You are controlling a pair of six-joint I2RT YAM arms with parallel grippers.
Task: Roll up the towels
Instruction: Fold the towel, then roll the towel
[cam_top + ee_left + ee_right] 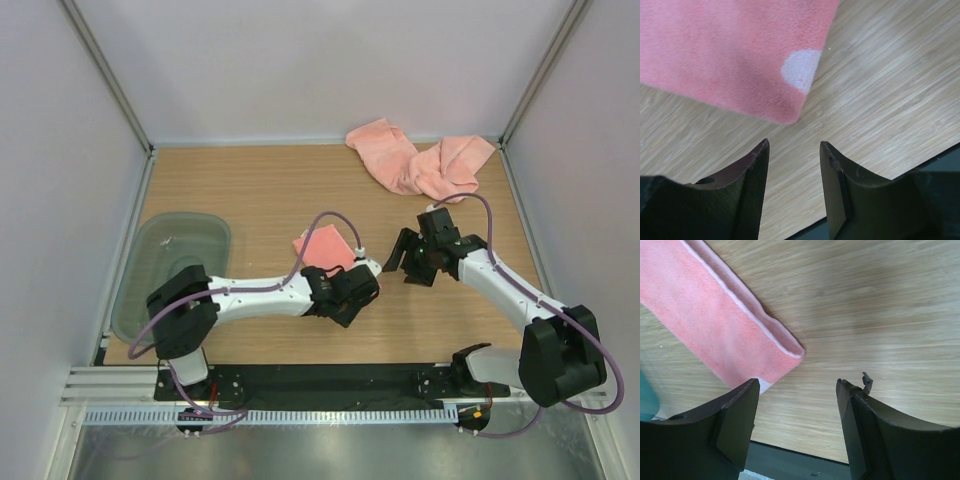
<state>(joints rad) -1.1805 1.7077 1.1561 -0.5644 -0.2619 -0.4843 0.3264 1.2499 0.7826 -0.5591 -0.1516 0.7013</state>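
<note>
Partly hidden: towel (328, 248) | left gripper (793, 145) parted, empty | right gripper (797, 382) wide, empty

I count one folded towel (325, 247) lying flat, just ahead of my left gripper (372, 270) and just beside my right gripper (404, 262). Well beyond the right gripper sits a heap (420, 160) of more towels. It looks like two, though the folds keep me from being sure. That makes three towels by my best count. There is one tray (160, 250), well out from the left gripper on its outer side. I have two grippers, each with two fingers (747, 175).
</note>
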